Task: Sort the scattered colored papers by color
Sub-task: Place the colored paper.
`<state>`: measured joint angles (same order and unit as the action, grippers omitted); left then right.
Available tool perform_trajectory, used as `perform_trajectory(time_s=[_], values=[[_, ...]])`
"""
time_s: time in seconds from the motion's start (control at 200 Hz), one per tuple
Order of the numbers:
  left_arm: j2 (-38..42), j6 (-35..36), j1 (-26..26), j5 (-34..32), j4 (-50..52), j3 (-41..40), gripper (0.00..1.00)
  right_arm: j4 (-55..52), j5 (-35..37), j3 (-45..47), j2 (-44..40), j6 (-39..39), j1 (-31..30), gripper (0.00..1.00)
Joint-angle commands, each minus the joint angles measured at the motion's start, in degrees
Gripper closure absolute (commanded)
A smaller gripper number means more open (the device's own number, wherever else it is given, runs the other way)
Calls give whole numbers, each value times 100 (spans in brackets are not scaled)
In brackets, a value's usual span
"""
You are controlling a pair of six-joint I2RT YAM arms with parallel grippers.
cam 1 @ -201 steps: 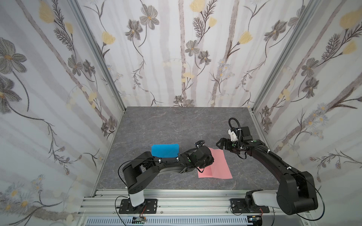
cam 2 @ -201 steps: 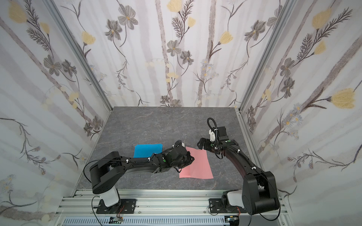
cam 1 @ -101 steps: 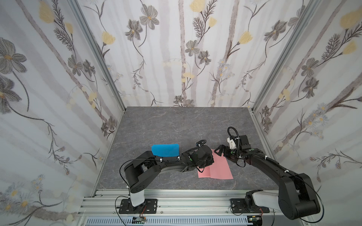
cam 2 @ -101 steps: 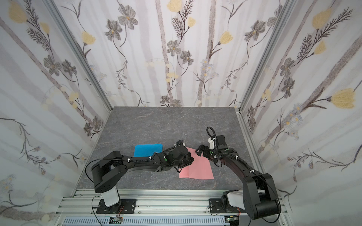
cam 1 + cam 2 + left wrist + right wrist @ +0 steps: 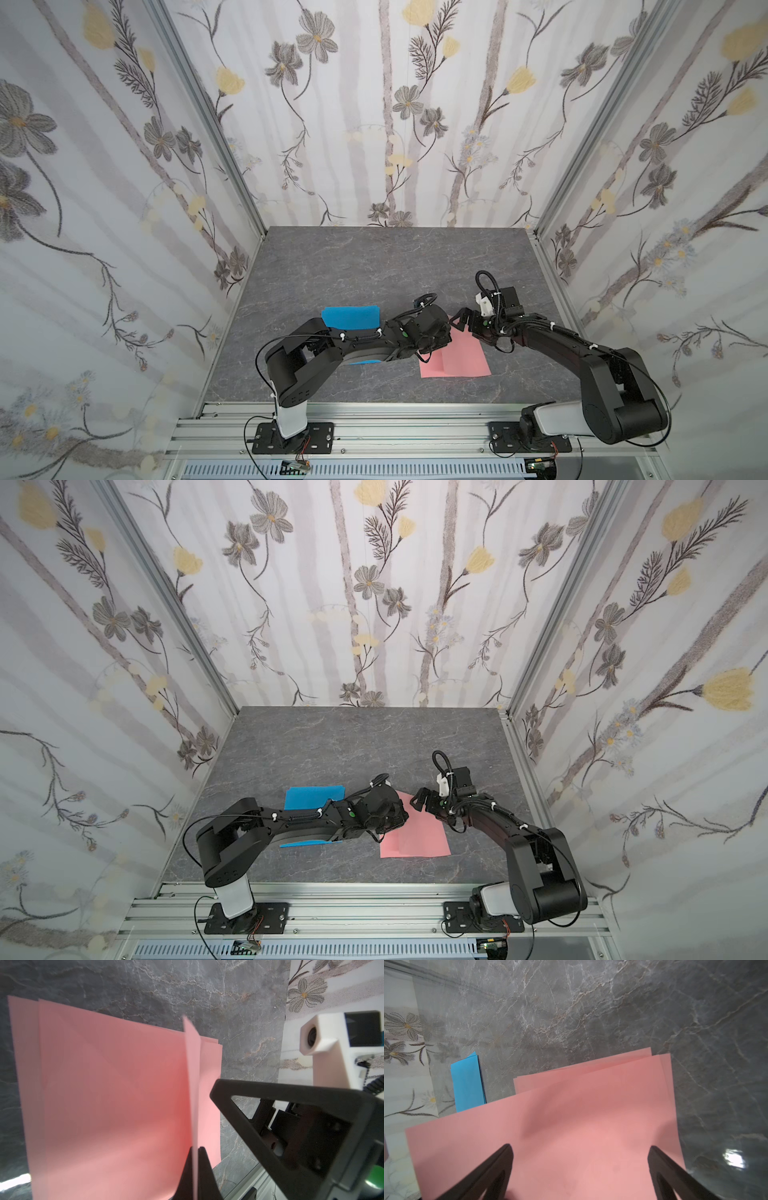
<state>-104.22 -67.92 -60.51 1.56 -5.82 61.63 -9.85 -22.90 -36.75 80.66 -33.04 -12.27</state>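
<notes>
Right wrist view, as I see it: my right gripper (image 5: 580,1167), black fingers spread wide, hovers over overlapping salmon-pink paper sheets (image 5: 571,1126) on the grey marbled tabletop (image 5: 591,1001); bright blue paper sheets (image 5: 467,1082) lie beyond, near the floral wall (image 5: 400,1043).

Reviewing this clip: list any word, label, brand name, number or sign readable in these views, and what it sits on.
None can be read.
pink papers: plain, no print.
blue papers: plain, no print.
arms: green dots on the left arm and the right arm, no lettering readable.
small circuit boards at the frame's front edge: too small to read.
walls: floral pattern only, no text.
</notes>
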Motion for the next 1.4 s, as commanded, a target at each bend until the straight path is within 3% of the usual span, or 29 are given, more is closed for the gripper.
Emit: perform_trajectory(time_s=[0.0,0.44,0.505,0.57,0.659,0.719,0.879,1.034,1.394], values=[[39,8,9,-23,-15,-23,100,348,109,48,181,-130,-62,0],[146,27,39,-16,107,-59,100,553,308,168,607,-194,-177,0],[153,34,39,-45,236,-16,72,553,303,168,617,-190,-174,0],[159,92,44,-67,376,50,66,554,317,175,604,-186,-179,0],[172,136,39,-119,629,153,48,550,321,164,600,-182,-172,0],[193,152,26,-180,888,237,41,545,312,160,608,-177,-172,0],[336,266,-40,-488,1936,566,40,538,316,160,635,-168,-176,0],[540,273,-200,-1188,3373,1046,39,528,347,157,644,-168,-173,0],[14,776,-523,-1693,4589,1744,36,262,695,173,492,-203,-176,0]])
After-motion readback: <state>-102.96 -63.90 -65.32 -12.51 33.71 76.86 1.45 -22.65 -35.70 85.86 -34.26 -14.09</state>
